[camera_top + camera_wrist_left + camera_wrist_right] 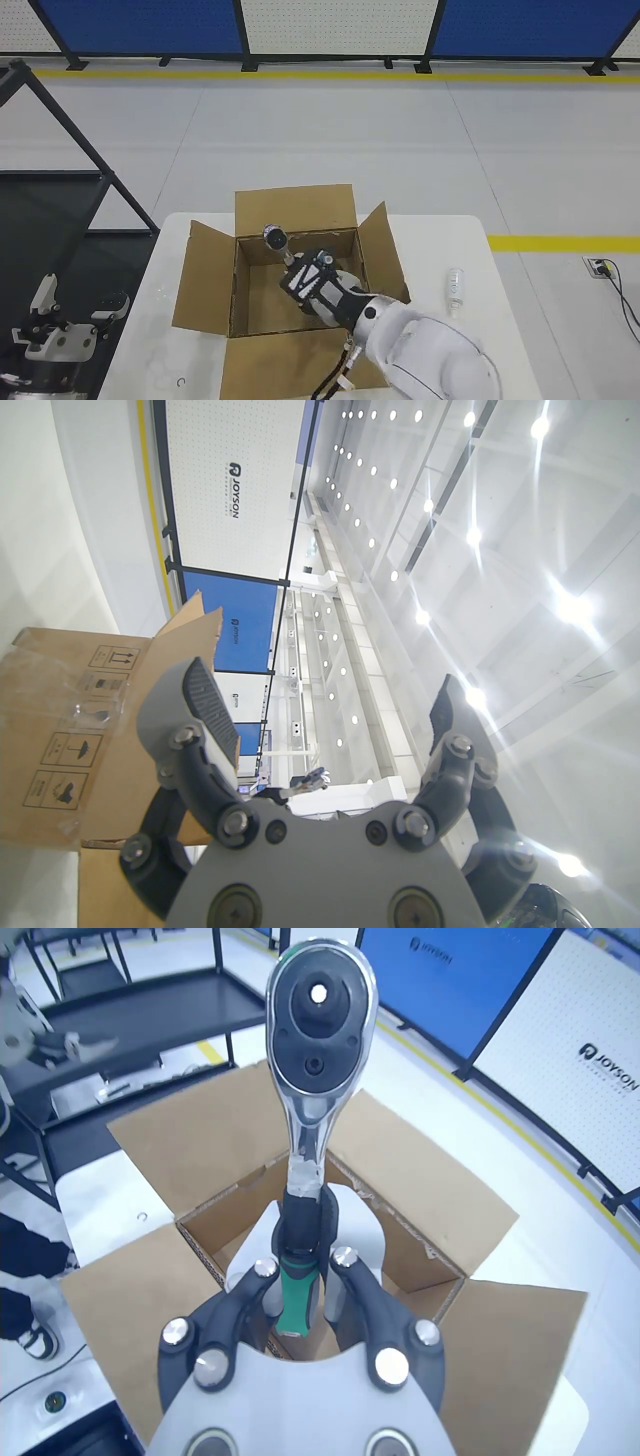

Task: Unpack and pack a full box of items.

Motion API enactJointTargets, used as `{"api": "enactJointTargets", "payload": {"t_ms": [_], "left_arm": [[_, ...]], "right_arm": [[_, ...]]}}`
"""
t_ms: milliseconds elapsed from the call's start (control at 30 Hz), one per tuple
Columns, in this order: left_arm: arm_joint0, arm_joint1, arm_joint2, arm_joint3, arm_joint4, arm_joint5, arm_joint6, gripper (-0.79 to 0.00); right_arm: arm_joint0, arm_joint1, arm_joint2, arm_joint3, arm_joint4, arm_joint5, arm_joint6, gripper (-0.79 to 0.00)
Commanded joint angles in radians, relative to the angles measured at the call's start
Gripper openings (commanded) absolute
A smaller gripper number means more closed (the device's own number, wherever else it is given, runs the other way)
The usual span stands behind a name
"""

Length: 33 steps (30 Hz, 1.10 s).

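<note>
At about 8 o'clock of the cardboard box point(205, 280), beside the table's edge, the left gripper point(325, 682) was held with its jaws spread wide and nothing between them, turned up toward the ceiling. The box was set on the white table point(440, 235) with its flaps folded out. A ratchet wrench point(275, 238) was clamped by its green-and-black handle in the right gripper point(302, 1215) over the box's opening, its chrome head pointed to 11 o'clock, near the far wall. Whether it was being taken out or put in could not be told. Either way, the grip would best be kept firm and the long head steered clear of that wall and the flaps. A small white bottle point(455, 288) was laid at 3 o'clock of the box. The box floor was largely hidden by the arm, so remaining items could not be judged.
</note>
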Motion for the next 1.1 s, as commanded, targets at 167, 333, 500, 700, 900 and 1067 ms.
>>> {"api": "enactJointTargets", "payload": {"t_ms": [167,333,500,700,900,1067], "left_arm": [[0.000,0.000,0.000,0.000,0.000,0.000,0.000,0.000],[0.000,0.000,0.000,0.000,0.000,0.000,0.000,0.000],[0.000,0.000,0.000,0.000,0.000,0.000,0.000,0.000],[0.000,0.000,0.000,0.000,0.000,0.000,0.000,0.000],[0.000,0.000,0.000,0.000,0.000,0.000,0.000,0.000],[0.000,0.000,0.000,0.000,0.000,0.000,0.000,0.000]], "right_arm": [[-0.173,0.022,0.200,-0.256,0.056,0.062,-0.044,-0.785],[-0.252,0.034,0.340,-0.256,0.089,0.072,-0.116,-0.785],[-0.346,0.043,0.477,-0.256,0.162,0.109,-0.121,-0.785],[-0.452,0.053,0.602,-0.253,0.214,0.194,-0.012,-0.785],[-0.441,0.064,0.633,-0.087,0.200,0.264,0.095,-0.785],[-0.339,0.074,0.588,0.119,0.158,0.300,0.265,-0.785]]}}
